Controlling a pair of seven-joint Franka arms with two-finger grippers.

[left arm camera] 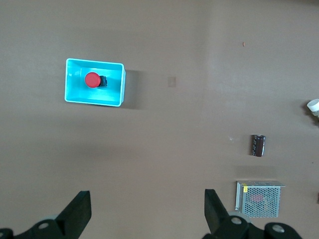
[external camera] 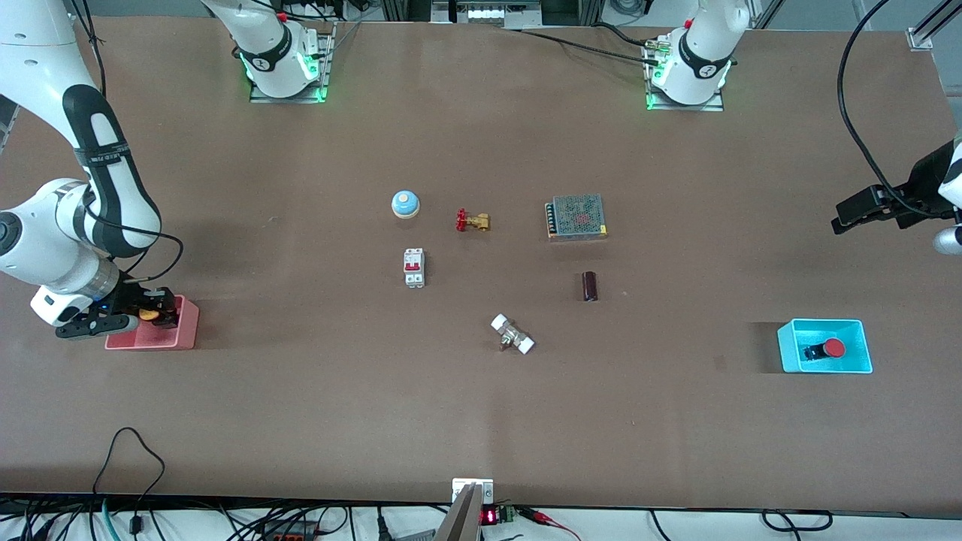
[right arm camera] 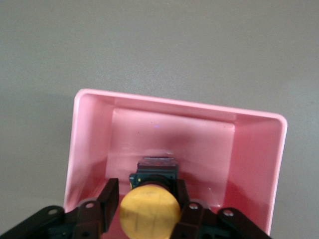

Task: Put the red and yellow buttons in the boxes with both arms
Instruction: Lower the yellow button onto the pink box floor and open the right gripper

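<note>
The yellow button (right arm camera: pixel 149 211) sits between the fingers of my right gripper (right arm camera: pixel 148 188), which is opening to let go of its dark base. The button is low inside the pink box (right arm camera: pixel 249 149). In the front view the right gripper (external camera: pixel 154 309) and yellow button (external camera: pixel 149 314) are over the pink box (external camera: pixel 161 340) at the right arm's end of the table. The red button (external camera: pixel 833 348) lies on its side in the cyan box (external camera: pixel 827 370). It also shows in the left wrist view (left arm camera: pixel 92 79), inside the cyan box (left arm camera: pixel 94 103). My left gripper (external camera: pixel 849 214) (left arm camera: pixel 147 199) is open and empty, up over bare table.
In the middle of the table lie a blue-and-white bell (external camera: pixel 405 204), a brass valve (external camera: pixel 473 221), a meshed power supply (external camera: pixel 576 217), a white circuit breaker (external camera: pixel 414 267), a dark cylinder (external camera: pixel 590 286) and a white fitting (external camera: pixel 512 334).
</note>
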